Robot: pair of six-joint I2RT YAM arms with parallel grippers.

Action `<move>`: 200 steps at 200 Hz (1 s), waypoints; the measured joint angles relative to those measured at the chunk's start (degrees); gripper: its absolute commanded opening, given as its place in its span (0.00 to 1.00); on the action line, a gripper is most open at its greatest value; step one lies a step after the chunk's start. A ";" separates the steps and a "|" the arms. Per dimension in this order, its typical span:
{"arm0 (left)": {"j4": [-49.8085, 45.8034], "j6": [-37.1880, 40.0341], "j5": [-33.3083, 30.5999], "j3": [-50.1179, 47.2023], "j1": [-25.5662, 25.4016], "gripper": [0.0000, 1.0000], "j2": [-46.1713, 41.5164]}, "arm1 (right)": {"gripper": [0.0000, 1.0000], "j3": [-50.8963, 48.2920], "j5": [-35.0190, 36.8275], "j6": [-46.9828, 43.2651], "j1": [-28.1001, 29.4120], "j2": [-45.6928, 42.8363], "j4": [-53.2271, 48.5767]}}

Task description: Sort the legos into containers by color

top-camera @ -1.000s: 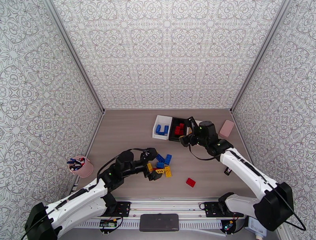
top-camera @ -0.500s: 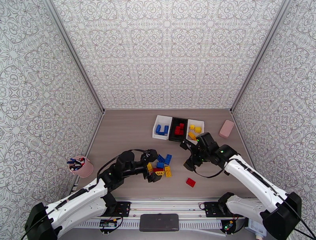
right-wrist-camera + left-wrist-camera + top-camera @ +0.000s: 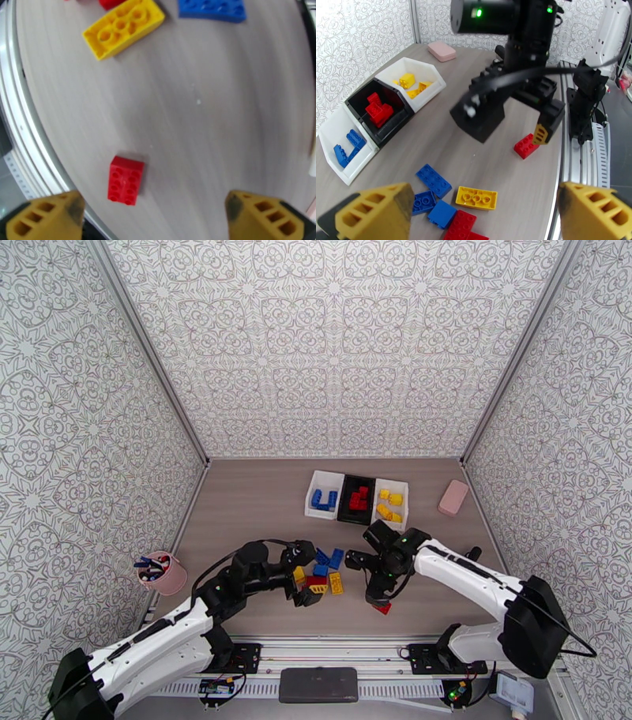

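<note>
While the left gripper [image 3: 306, 571] hangs spread wide and empty over the loose pile [image 3: 325, 570] of blue, yellow and red bricks, the right gripper [image 3: 368, 579] sits low over a lone red brick [image 3: 382, 607] near the front edge of the table [image 3: 253, 508]. Its fingers are wide apart and pinch nothing. The brick lies flat between them, touching neither and closer to one. Farther back, the bins [image 3: 328, 479] hold blue on the left, red in the black middle one and yellow on the right.
</note>
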 measured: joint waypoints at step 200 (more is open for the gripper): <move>-1.29 1.31 1.40 0.09 0.07 1.00 1.14 | 0.65 -1.62 1.92 -1.53 3.28 13.25 0.15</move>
